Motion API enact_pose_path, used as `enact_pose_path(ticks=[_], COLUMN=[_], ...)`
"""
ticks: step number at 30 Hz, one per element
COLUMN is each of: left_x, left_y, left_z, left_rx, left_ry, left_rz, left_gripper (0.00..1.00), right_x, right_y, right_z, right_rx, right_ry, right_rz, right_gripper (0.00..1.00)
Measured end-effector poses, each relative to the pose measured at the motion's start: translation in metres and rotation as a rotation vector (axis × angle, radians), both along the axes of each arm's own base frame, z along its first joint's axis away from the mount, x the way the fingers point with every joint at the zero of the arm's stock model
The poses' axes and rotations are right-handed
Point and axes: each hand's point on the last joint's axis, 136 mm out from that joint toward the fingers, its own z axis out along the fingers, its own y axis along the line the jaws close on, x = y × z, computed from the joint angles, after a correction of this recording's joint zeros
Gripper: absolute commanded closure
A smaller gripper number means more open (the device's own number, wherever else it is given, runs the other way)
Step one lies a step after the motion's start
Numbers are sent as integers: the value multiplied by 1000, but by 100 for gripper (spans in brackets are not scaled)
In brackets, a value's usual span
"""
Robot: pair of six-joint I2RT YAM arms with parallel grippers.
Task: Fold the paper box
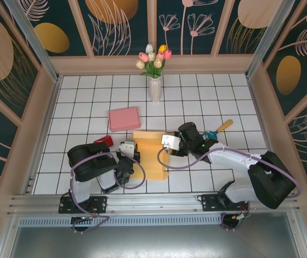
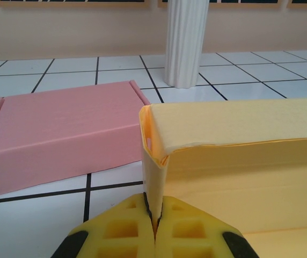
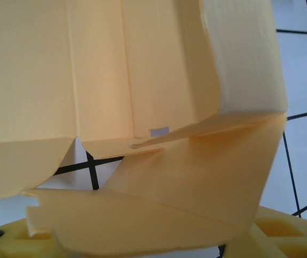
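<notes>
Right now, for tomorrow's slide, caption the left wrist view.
Left yellow foam fingers pinch an upright flap of the yellow paper box; pink cardboard box, white ribbed vase behind.

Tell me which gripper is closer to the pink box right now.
Left. The left gripper pinches the left wall of the yellow box, just short of the pink box. The right gripper is at the far right side of the yellow box, farther off.

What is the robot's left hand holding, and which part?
The left gripper is shut on the yellow paper box, pinching its upright side wall near the corner.
</notes>
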Motion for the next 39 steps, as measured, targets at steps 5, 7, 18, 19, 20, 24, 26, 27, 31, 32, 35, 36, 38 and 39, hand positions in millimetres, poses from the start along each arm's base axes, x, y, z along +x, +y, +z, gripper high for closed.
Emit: enact_pose_path(ticks=[5, 7, 18, 19, 20, 24, 26, 27, 31, 32, 35, 36, 38, 39], left_x=[1, 1, 1, 1, 1, 1, 1, 1, 1, 2, 2, 2, 2, 2], left_y=[2, 1, 1, 1, 1, 1, 1, 1, 1, 0, 0, 0, -1, -1], left_z=[-1, -1, -1, -1, -1, -2, -2, -2, -2, -2, -2, -2, -2, -2], left_rx=[5, 5, 5, 5, 5, 5, 4, 5, 5, 4, 3, 3, 3, 3], left_ry=[0, 0, -1, -1, -1, 0, 0, 0, 0, 0, 0, -1, 0, 1], left_rz=[12, 13, 15, 15, 15, 12, 12, 12, 12, 12, 11, 11, 9, 7], left_gripper=[100, 100, 100, 100, 100, 100, 100, 100, 100, 100, 100, 100, 100, 100], right_x=[8, 8, 2, 2, 2, 1, 2, 2, -2, -4, -8, -10, -12, -13], right_y=[1, 2, 18, 20, 22, 23, 22, 22, 21, 21, 22, 22, 20, 19], right_z=[-2, -2, 6, 6, 6, 1, 1, 1, 0, 0, 1, 1, 2, 4], right_rx=[5, 16, 119, 125, 127, 133, 147, 155, 180, 182, 183, 183, 181, 182], right_ry=[-7, -2, 71, 84, 97, 155, 177, 188, 242, 253, 276, 282, 288, 287], right_rz=[-42, -47, -40, -41, -42, -61, -75, -82, -92, -89, -78, -75, -75, -76], right_gripper=[41, 41, 40, 39, 39, 40, 40, 40, 39, 39, 38, 38, 37, 37])
